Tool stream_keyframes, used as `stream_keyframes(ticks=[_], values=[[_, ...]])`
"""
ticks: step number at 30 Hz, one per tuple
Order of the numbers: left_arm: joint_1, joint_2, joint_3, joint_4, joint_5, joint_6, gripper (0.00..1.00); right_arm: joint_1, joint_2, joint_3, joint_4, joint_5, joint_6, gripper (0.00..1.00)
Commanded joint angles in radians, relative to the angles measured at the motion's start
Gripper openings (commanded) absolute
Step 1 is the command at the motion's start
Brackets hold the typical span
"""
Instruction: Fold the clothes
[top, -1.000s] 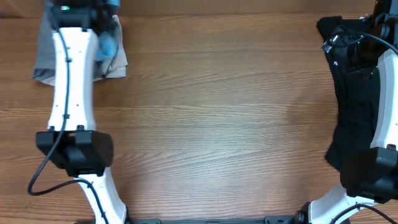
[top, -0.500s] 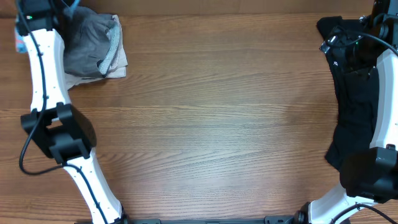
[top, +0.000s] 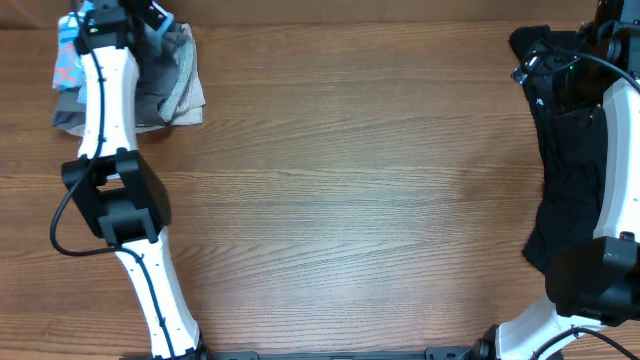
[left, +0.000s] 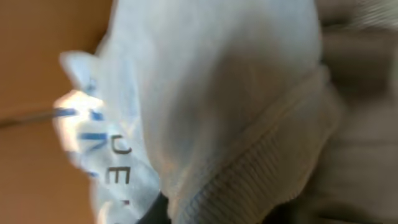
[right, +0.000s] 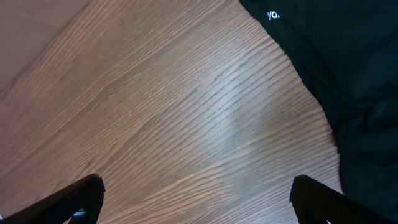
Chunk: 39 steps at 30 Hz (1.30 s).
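Note:
The light blue T-shirt (top: 68, 52) with red lettering hangs bunched at the far left corner, beside the grey and beige pile (top: 172, 78). My left gripper (top: 125, 17) is over that pile, shut on the T-shirt. In the left wrist view the blue cloth (left: 205, 81) with dark letters fills the picture and hides the fingers; its ribbed edge shows low in the picture. The black garment (top: 570, 150) is spread along the right side. My right gripper (right: 199, 202) stands open over bare wood, with the black garment (right: 336, 56) beyond its right finger.
The wooden table (top: 360, 190) stretches between the two arms. The left arm (top: 105, 120) runs up the left side across the pile. The right arm (top: 620, 130) lies over the black garment near the right edge.
The left arm swung out to the far left corner and has come partway back, carrying the blue T-shirt from over the pile to its left side. The right arm has not moved.

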Motion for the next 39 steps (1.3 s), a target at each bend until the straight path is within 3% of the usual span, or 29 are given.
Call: stream_keyframes(ticks=[1, 2, 3, 10, 18, 23, 30, 35, 39], values=[[-0.06, -0.002, 0.016, -0.1, 0.077, -0.308, 0.61, 0.003, 0.002, -0.004, 0.009, -0.006, 0.008, 1.0], [-0.075, -0.002, 0.016, -0.143, 0.105, -0.352, 0.92, 0.003, 0.002, -0.004, 0.009, -0.006, 0.008, 1.0], [-0.087, -0.002, 0.016, -0.171, 0.129, -0.371, 1.0, 0.003, 0.002, -0.004, 0.009, -0.006, 0.008, 1.0], [-0.113, -0.013, 0.083, -0.23, 0.171, -0.592, 1.0, 0.003, 0.002, -0.004, 0.009, -0.006, 0.007, 1.0], [-0.069, -0.047, 0.41, -0.472, 0.177, -0.774, 1.0, 0.003, 0.002, -0.004, 0.009, -0.006, 0.007, 1.0], [-0.046, -0.059, 0.525, -0.595, 0.293, -0.783, 1.0, 0.014, 0.002, -0.003, 0.018, -0.006, 0.001, 0.95], [-0.047, -0.059, 0.548, -0.738, 0.301, -0.783, 1.0, 0.077, -0.082, 0.011, 0.007, 0.042, -0.068, 0.95], [-0.047, -0.058, 0.544, -0.743, 0.301, -0.783, 1.0, 0.127, -0.231, 0.011, -0.017, 0.061, -0.086, 1.0], [-0.047, -0.058, 0.544, -0.743, 0.301, -0.783, 1.0, 0.148, -0.324, 0.011, -0.027, -0.036, -0.082, 1.0]])
